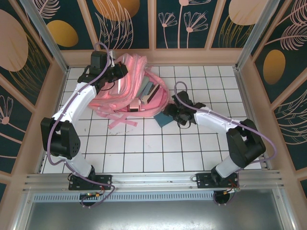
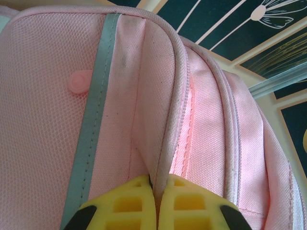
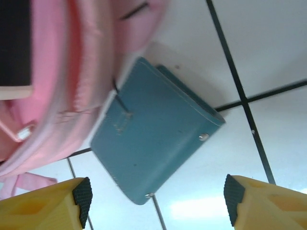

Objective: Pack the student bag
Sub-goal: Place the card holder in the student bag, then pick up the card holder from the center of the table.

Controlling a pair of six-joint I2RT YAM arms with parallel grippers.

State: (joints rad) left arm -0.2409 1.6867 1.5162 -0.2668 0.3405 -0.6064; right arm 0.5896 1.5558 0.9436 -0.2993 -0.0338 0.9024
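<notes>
At the far edge of the tiled table [image 1: 192, 153], left of centre, we find the student bag [image 1: 106, 101], a pink fabric backpack lying with its main compartment gaping toward the right. Loose pink straps [image 1: 122, 123] trail from it onto the tiles toward the near edge. Flat grey-blue items and a small pink box [image 1: 135, 105] sit in the opening; we cannot identify them further.

The left gripper [image 1: 116, 75] is positioned at the far-left part of the bag. In the left wrist view its yellow fingers [image 2: 129, 203] are pressed together on a piped seam of the student bag [image 2: 124, 96], clamping the fabric. A grey strip [image 2: 93, 120] runs up the panel to the left of the seam, with a round pink tab [image 2: 78, 82] just beside it.

The right gripper [image 1: 171, 115] is positioned at the bag's near-right side, above a teal pouch [image 1: 162, 120]. In the right wrist view its jaws stand apart with nothing clamped between them [image 3: 158, 196]. The teal pouch [image 3: 158, 129], fitted with small metal studs, lies flat on the table with one corner touching the bag's rim [image 3: 81, 72]. The fingertips do not touch the pouch.
</notes>
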